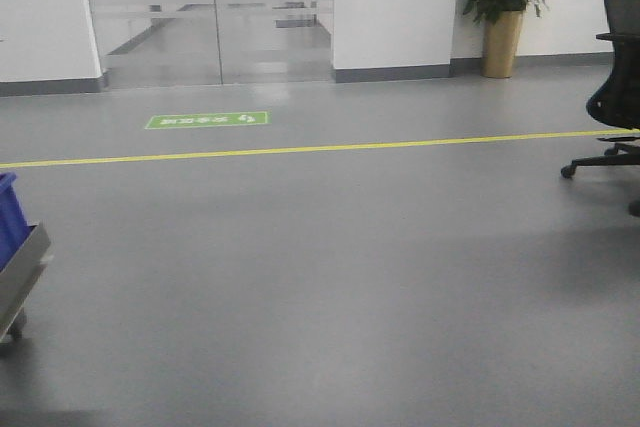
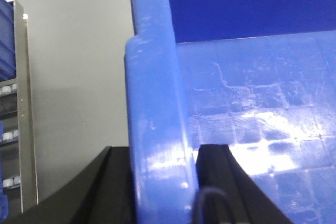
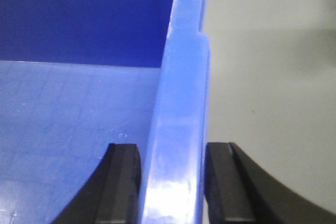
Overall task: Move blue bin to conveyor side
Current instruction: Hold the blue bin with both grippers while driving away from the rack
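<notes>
left end effector (image 2: 164,179): pinching blue bin (image 2: 252,108) wall | right end effector (image 3: 173,182): pinching its wall

The grey floor (image 1: 330,277) ahead lies wide and open. An office chair (image 1: 615,77) blocks its right edge, a steel frame (image 1: 22,272) juts in low on the left, and a potted plant (image 1: 503,12) stands by the far wall (image 1: 390,7). The blue bin (image 2: 157,129) wall fills the gap between the left fingers (image 2: 223,182); bare floor separates it from the roller rack (image 2: 23,103). Outside the right fingers (image 3: 231,187) the floor is open.
</notes>
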`<state>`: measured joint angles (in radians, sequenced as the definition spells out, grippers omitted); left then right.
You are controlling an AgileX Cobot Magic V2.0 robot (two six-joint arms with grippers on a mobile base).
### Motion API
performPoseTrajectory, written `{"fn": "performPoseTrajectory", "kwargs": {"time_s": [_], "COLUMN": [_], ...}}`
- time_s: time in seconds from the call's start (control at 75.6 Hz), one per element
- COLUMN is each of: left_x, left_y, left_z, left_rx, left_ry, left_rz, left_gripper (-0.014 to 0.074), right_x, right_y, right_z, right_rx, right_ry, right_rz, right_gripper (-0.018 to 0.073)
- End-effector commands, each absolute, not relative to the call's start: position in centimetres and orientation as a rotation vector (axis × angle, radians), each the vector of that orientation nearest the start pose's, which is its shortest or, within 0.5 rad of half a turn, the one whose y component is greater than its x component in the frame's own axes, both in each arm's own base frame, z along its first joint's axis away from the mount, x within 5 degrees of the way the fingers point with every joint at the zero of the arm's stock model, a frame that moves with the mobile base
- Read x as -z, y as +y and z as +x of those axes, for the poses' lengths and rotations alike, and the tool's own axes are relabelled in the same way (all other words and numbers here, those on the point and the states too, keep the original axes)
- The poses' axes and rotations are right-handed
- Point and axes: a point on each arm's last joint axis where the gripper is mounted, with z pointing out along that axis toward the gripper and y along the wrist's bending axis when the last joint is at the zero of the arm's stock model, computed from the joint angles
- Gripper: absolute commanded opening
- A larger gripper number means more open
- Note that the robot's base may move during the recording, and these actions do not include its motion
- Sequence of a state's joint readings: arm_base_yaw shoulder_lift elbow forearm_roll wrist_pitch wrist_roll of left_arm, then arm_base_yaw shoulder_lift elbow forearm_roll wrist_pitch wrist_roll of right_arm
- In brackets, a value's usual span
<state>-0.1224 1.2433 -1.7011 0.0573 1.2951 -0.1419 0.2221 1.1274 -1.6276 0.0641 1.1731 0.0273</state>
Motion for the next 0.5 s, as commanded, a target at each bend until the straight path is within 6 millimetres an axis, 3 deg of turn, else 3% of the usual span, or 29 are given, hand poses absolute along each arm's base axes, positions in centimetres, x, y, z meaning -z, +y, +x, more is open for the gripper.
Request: {"fn": "performPoseTrajectory", "kwargs": {"time_s": [0.0,0.489], "left_x": [-50.32,-50.32], "left_y": [-1.73,-1.73], "left_z": [20.93,20.93], "left_rx": [0.023,0.023], "left_ry": [2.207,2.207], "left_rz": [-0.028,-0.028], "left_gripper": [-0.0016,-0.0016], "right_x": [-52.13,-52.13], "right_y": [3.95,3.95], "right_z": [17.53,17.53], "right_rx": [-0.155,-0.155], "right_ry": [1.987,1.987], "right_rz": [-0.216,-0.216], "right_gripper": [-0.0076,-0.0076]}}
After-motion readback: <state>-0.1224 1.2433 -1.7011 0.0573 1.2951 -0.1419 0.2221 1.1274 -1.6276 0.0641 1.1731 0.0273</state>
